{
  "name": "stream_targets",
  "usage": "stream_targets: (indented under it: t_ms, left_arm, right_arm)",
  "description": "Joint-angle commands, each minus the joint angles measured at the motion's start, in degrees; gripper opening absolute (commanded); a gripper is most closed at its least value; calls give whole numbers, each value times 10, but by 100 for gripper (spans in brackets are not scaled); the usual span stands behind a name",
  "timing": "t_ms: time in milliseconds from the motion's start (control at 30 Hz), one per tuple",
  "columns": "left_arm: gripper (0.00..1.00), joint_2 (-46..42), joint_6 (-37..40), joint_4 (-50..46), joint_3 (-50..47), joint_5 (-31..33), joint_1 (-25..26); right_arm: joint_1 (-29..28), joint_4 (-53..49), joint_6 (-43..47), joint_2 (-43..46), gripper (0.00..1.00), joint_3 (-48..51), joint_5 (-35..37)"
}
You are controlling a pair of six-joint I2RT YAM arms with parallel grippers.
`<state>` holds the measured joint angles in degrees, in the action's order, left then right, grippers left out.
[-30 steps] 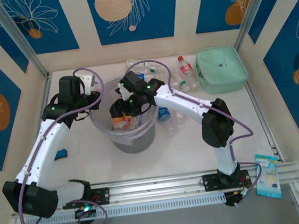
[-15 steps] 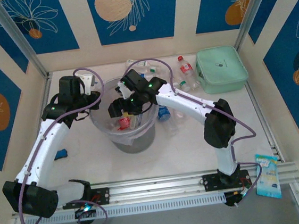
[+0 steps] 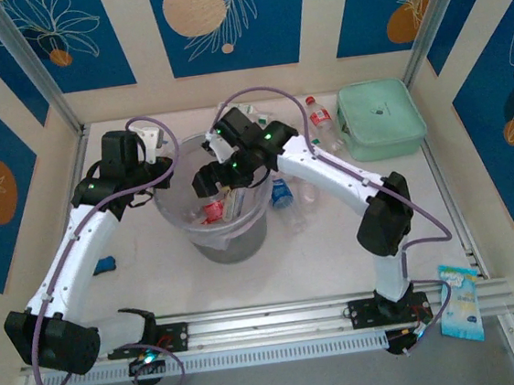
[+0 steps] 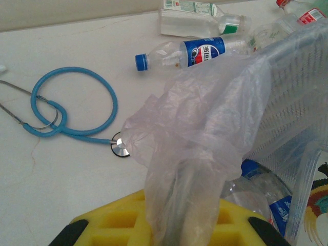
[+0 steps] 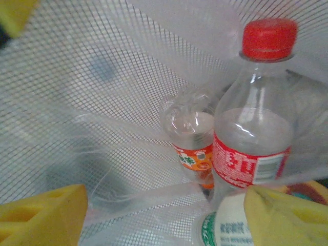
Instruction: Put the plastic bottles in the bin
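1. Blue-capped bottle [image 4: 190, 53]: blue label with the round red-white-blue Pepsi emblem and white characters too small to read.
2. Red-capped bottle [image 5: 254, 138]: red label with white script and a small-print panel, both illegible.
3. Orange-labelled bottle [image 5: 195, 156]: small emblem, unreadable.
4. Green-white bottle label [image 5: 228, 230]: dark characters, blurred.

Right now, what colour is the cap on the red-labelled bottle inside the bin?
Red cap, clearest in the right wrist view.

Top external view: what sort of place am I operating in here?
Probably a staged robot test cell, not a real room: a white table boxed in by blue-and-cream patterned panels, a metal rail at the near edge, and mixed props such as a stethoscope and a mint-green case.
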<state>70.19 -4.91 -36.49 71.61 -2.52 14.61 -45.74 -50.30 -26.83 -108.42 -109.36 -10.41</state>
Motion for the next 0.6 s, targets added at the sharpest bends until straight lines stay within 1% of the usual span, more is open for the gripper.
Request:
stream_targets:
  t_ms: [0,233,567]
  left_arm:
    - [0,9,26,-11,-7,19,-9]
    - [0,5,26,-10,-8,29,-10]
    - [0,8,25,-10,-7,28,-10]
  right_arm:
    - [21,-47,35,46,82,-37,11]
    - [46,-80,66,104,84,-47,46]
    - [114,-58,86,178,85,-16,36]
